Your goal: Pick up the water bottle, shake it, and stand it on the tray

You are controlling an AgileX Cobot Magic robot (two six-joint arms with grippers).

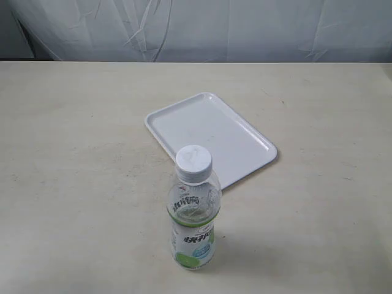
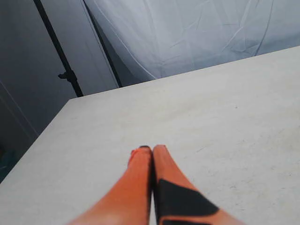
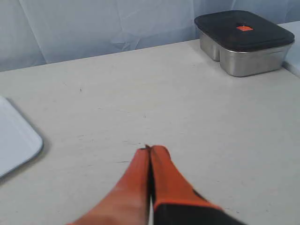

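The water bottle (image 1: 194, 208) stands upright on the table near the front edge, clear with a white cap and a white-and-green label. Just behind it lies the white tray (image 1: 211, 137), turned at an angle, with nothing on it. One rounded corner of the tray (image 3: 16, 143) shows in the right wrist view. Neither gripper appears in the exterior view. My left gripper (image 2: 152, 149) is shut, orange fingers pressed together over bare table. My right gripper (image 3: 151, 149) is shut too, holding nothing, a short way from the tray's corner.
A steel box with a dark lid (image 3: 243, 41) sits at the far end of the table in the right wrist view. A white cloth backdrop (image 1: 196, 27) hangs behind the table. The table edge (image 2: 35, 143) and a black pole (image 2: 61, 56) show in the left wrist view.
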